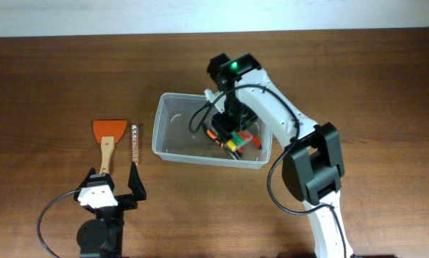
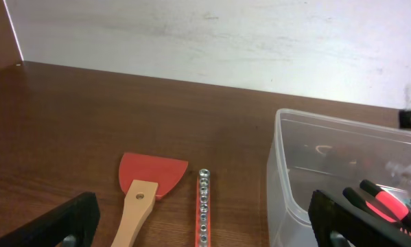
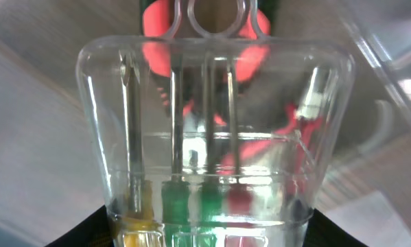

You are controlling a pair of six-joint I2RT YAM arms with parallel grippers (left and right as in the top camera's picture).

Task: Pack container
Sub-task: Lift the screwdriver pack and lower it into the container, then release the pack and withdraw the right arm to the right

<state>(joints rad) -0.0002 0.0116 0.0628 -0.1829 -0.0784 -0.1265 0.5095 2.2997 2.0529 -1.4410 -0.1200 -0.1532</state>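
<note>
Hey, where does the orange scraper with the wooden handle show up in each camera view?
Overhead: the orange scraper lies left of centre on the table, with the metal strip just to its right in the picture.
Left wrist: bottom, left of centre, with the strip beside it again.
Right wrist: not in it; a screwdriver pack fills the picture.
Shared landmark: the clear container, right of the scraper in both views that show it.

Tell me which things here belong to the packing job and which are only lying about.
Job: clear plastic container; clear pack of screwdrivers; orange scraper with wooden handle; red strip holding metal pieces.
Lying about: none, only the brown wooden table itself.
</note>
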